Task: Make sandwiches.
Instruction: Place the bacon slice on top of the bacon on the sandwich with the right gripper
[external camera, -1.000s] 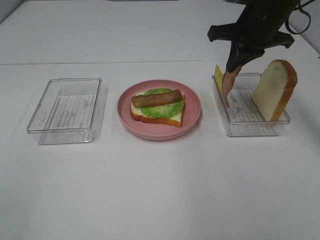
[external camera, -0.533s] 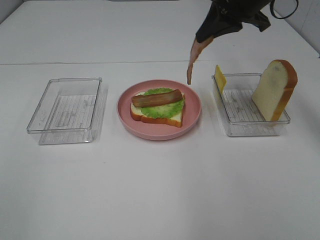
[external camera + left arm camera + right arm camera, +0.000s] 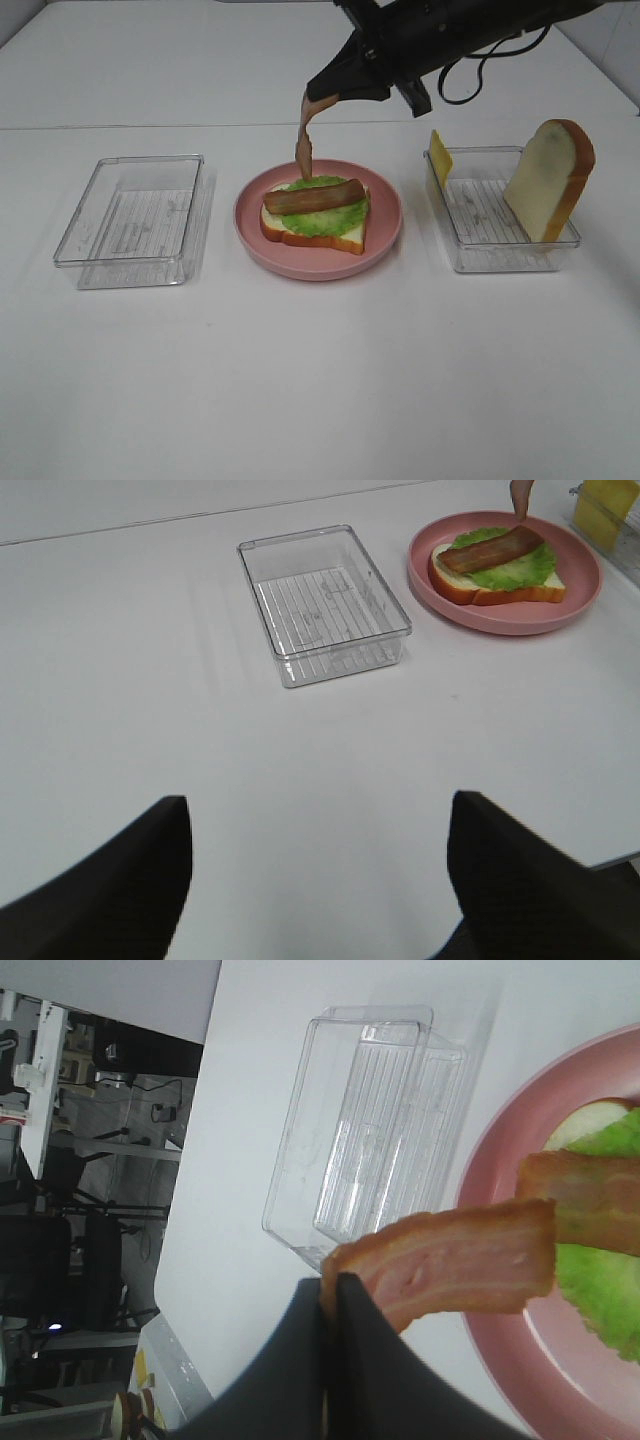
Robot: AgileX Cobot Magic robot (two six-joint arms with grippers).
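— Where's the sandwich [image 3: 315, 215]?
— It lies half-built on the pink plate [image 3: 385, 238]: bread, lettuce and one bacon strip on top
— And the right gripper [image 3: 325, 90]?
— It's clamped on a second bacon strip [image 3: 304, 140], which hangs over the plate's far edge
— The left gripper [image 3: 315, 820]?
— Its fingers are spread apart above the white table [image 3: 300, 730]. A bread slice [image 3: 550, 180] and a cheese slice [image 3: 438, 155] lean in the clear tray [image 3: 500, 262] right of the plate
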